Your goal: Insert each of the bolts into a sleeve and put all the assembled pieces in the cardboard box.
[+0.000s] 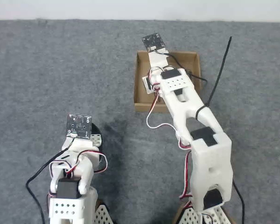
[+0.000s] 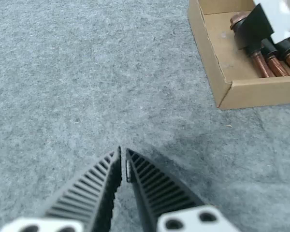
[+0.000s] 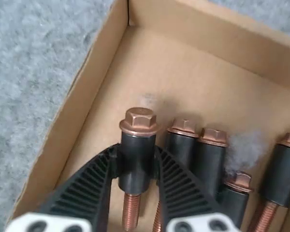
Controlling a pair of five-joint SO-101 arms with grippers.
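Leftmost, the left gripper hung low over the grey carpet with its fingers pressed together on nothing, well apart from the cardboard box, which lay ahead of it and off to its right. Further right, the right gripper sat inside the box, near the wall closest to the left arm, pinching one assembled piece by its black sleeve. That piece's long axis ran in line with the fingers, the copper bolt head pointing away from the wrist and the threaded end back toward it. It lay parallel to the other assembled pieces and just beside the nearest, on their left. Whether it rested on the box floor I could not tell. Since the piece was already within the walls, the coming move looked to need only a release, and the right arm alone was placed for it.
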